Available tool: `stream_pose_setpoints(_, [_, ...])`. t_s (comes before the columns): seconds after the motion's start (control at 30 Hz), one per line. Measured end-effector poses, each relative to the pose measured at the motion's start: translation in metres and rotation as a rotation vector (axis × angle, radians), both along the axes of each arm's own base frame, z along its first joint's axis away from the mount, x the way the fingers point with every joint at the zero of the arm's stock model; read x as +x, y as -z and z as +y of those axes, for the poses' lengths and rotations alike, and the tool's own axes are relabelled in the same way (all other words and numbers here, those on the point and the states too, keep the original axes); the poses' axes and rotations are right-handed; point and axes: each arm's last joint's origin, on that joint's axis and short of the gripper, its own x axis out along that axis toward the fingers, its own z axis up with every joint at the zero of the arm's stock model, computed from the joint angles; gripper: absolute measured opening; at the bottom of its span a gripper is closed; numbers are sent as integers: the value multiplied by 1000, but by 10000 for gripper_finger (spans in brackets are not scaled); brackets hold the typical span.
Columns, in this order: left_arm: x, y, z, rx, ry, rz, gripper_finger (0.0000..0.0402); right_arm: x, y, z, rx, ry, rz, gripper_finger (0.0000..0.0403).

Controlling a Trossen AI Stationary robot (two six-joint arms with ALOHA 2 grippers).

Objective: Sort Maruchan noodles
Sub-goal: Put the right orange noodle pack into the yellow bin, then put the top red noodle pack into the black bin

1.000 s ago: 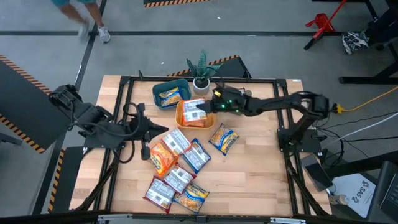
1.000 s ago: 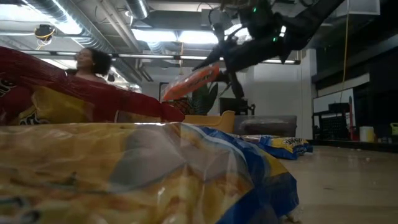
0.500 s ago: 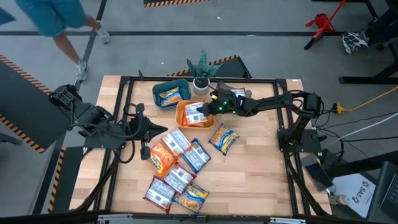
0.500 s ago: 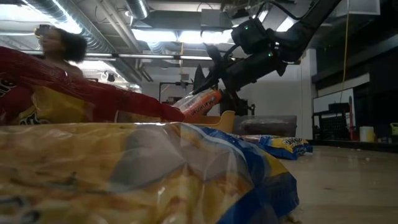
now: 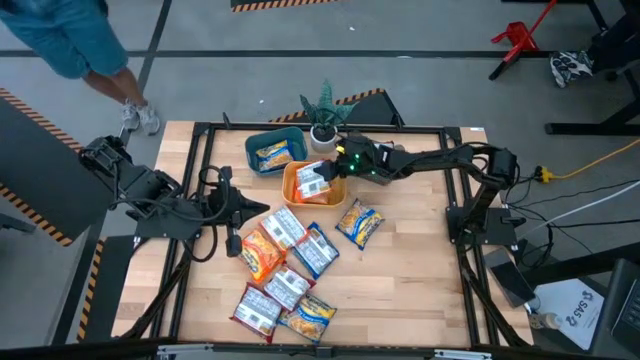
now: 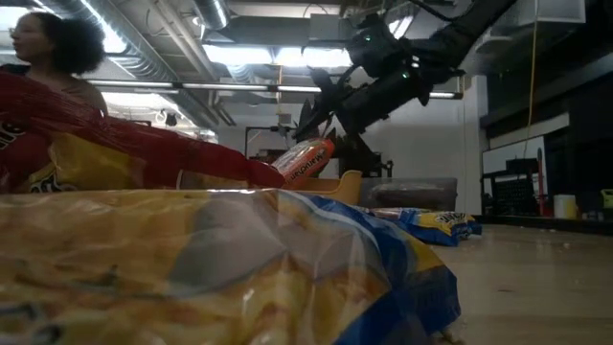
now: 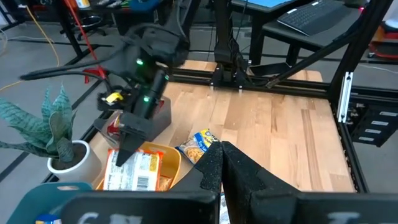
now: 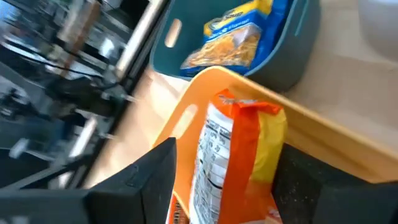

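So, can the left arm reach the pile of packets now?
Probably yes. The left gripper, shut, sits just beside the pile, with nothing between them; the right gripper is away over the orange bin.

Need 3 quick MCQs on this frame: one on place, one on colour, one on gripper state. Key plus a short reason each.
1. Where is the right gripper?
A. over the orange bin
B. over the loose packets
C. off the table

2. What colour is the bin holding the yellow-and-blue packet?
A. grey
B. teal
C. orange

3. How are the right gripper's fingers?
A. shut on a packet
B. shut, empty
C. open

Key: 1 A, the high view shows it at the orange bin's far edge. 2 B, that packet lies in the teal bin. 3 C, the right wrist view shows the fingers spread either side of the orange packet, which leans in the orange bin.
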Motion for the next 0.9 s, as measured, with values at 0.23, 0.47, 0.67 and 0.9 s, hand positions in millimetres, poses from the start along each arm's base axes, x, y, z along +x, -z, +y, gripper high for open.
stream_pose_setpoints(0.23, [-3,5,2,-5,-16,43,0,7,-39,-1,-144,-9,311,218])
stream_pose_setpoints(0.47, [-7,8,-2,-12,-3,64,0,-6,-68,18,-231,-46,635,218])
stream_pose_setpoints(0.67, [-5,27,-12,8,-21,55,0,-25,-51,77,-228,-174,931,218])
stream_pose_setpoints(0.9, [11,87,-29,-62,-13,-13,0,-49,-22,153,-186,-186,1003,218])
